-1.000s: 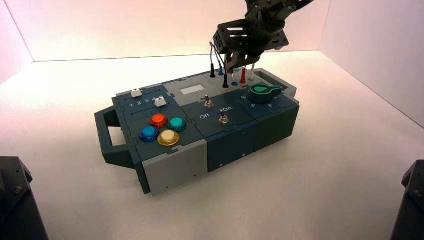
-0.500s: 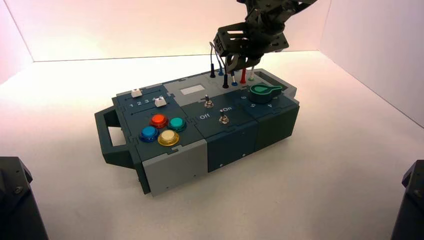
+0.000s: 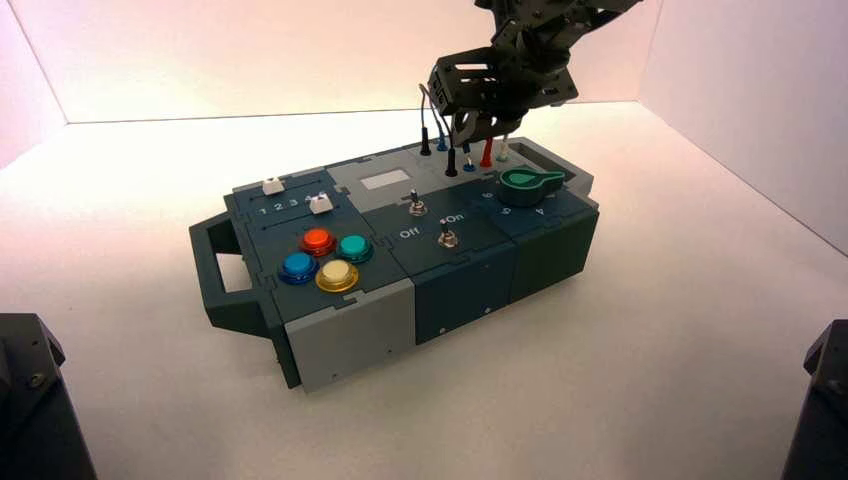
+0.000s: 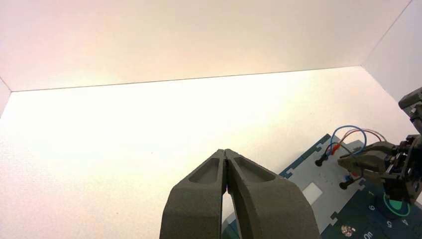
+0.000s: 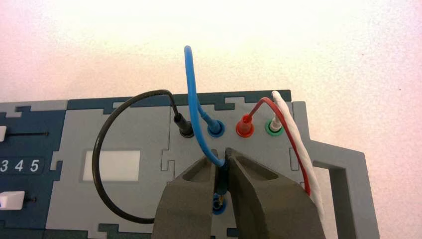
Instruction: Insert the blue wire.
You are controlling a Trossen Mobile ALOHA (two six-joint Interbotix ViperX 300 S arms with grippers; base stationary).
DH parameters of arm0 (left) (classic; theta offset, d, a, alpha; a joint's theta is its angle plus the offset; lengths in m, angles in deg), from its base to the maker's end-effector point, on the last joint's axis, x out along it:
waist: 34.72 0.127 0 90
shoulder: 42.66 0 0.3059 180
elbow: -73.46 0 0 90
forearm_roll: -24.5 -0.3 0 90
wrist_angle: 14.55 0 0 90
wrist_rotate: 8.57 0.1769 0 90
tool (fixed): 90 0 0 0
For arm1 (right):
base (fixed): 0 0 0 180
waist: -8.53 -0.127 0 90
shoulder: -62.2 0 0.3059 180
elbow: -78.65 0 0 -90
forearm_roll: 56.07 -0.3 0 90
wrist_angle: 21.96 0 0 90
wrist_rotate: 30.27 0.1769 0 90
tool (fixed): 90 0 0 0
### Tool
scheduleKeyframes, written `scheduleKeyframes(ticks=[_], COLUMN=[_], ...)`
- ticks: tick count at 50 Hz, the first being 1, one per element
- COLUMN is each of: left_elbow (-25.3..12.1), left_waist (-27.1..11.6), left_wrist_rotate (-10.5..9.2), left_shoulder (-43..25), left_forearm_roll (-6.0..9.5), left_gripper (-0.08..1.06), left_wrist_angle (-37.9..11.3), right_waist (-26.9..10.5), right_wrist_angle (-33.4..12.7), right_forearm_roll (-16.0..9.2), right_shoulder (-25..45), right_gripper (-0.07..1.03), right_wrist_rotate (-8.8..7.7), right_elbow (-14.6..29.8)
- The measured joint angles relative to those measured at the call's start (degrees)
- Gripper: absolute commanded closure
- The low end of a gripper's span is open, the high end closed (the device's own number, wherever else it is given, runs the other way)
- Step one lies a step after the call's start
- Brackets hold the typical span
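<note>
Wire, blue, arching over the pale grey panel at the far right of the box; 1 end is plugged into the far blue socket. The other end's plug is gripped by the right jaws, closed on it above the near blue socket. Bare metal pin shows between this plug and the socket, so 1 end is done and the other looks lined up or just entering, not fully seated. What seems left is a straight push down, then letting go and backing off.

Around the blue wire, room is tight. A black wire loops out on the left side, and its near plug stands just beside the near blue socket. On the right are a red wire and a white wire, with the red near plug close by. A green knob sits nearer the front, and a handle forms the box's right edge. The open way out appears to be upward.

The left jaws are closed and empty, waiting over the table, well apart from the sockets.
</note>
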Motion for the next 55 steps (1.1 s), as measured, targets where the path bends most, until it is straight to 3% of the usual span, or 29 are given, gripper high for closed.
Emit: scheduleKeyframes(ticks=[55], left_elbow=[0.0], left_waist=[0.0], left_wrist_rotate=[0.0], left_shoulder=[0.4], left_forearm_roll=[-0.09], left_gripper=[1.01], left_wrist_angle=[0.2], right_waist=[-0.2], right_wrist_angle=[-0.5], right_forearm_roll=[0.0], right_shoulder=[-1.0], right_gripper=[0.98], right_wrist_rotate=[0.79], right_elbow=[-0.4])
